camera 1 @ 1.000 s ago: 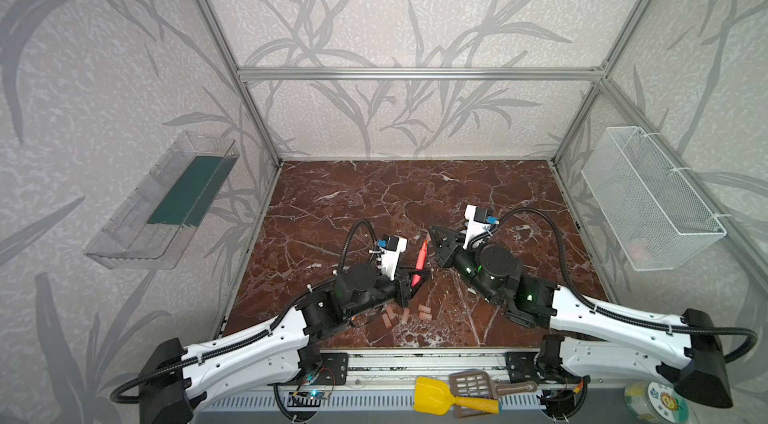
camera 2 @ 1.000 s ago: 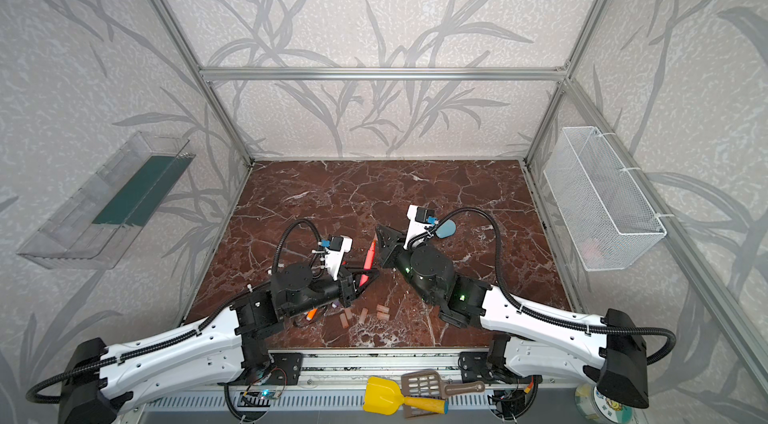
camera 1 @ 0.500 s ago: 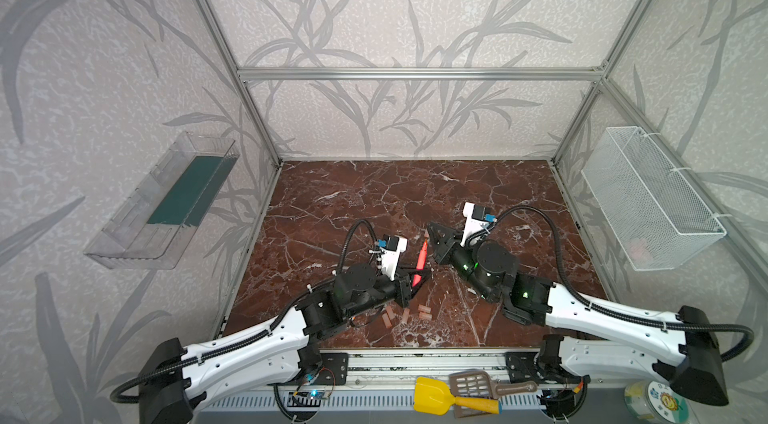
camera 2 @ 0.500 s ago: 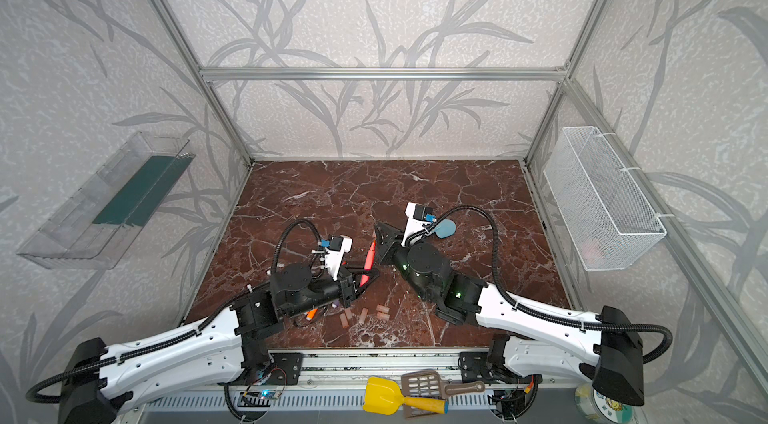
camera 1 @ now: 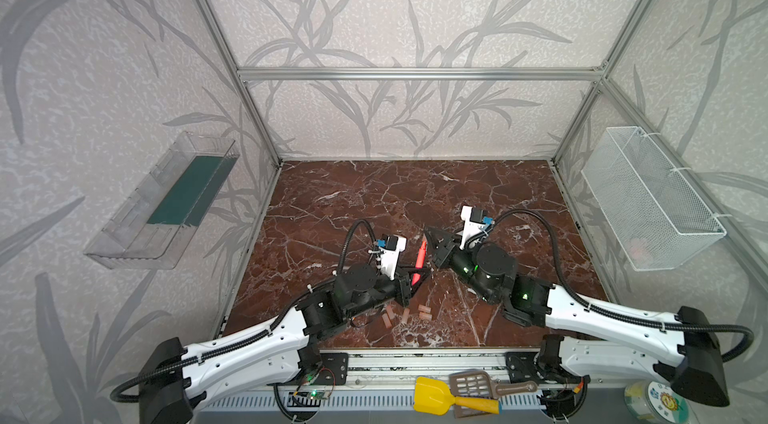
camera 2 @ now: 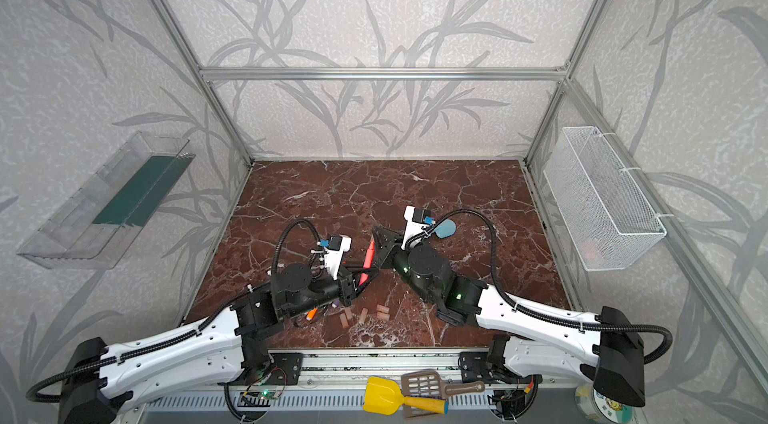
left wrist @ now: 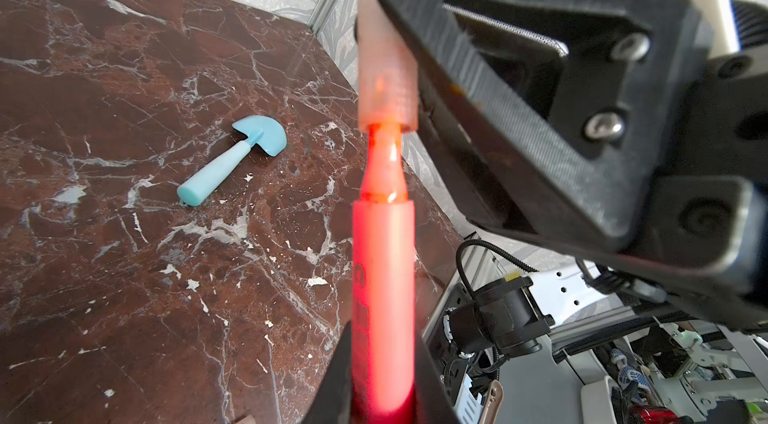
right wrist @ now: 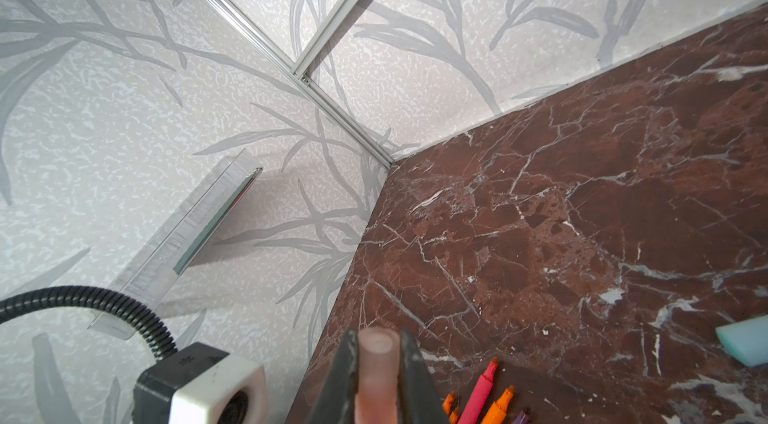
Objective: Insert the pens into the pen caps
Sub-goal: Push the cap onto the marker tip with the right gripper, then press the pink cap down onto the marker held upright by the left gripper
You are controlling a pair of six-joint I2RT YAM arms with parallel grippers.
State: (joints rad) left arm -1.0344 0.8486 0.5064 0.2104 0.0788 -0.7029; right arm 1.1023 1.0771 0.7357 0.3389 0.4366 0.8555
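Observation:
My left gripper (left wrist: 382,332) is shut on a red-pink pen (left wrist: 382,276), which sticks up and forward from the jaws. The pen's tip sits just inside the mouth of a pale pinkish pen cap (left wrist: 384,81). My right gripper (right wrist: 376,343) is shut on that pen cap (right wrist: 376,368). In both top views the two grippers meet mid-table, left gripper (camera 1: 415,278) below right gripper (camera 1: 428,233), with the pen (camera 1: 419,260) between them. Loose pen caps (camera 1: 405,315) lie near the front edge. More pens (right wrist: 478,393), orange, red-pink and purple, lie under the left arm.
A light-blue toy shovel (left wrist: 232,160) lies on the marble behind the right arm. A clear bin (camera 1: 166,202) hangs on the left wall and a wire basket (camera 1: 648,197) on the right wall. A yellow scoop (camera 1: 440,397) and a brown slotted one lie on the front rail.
My right gripper has edged left with the cap, closer onto the pen's tip. The left arm and its pen have stayed still.

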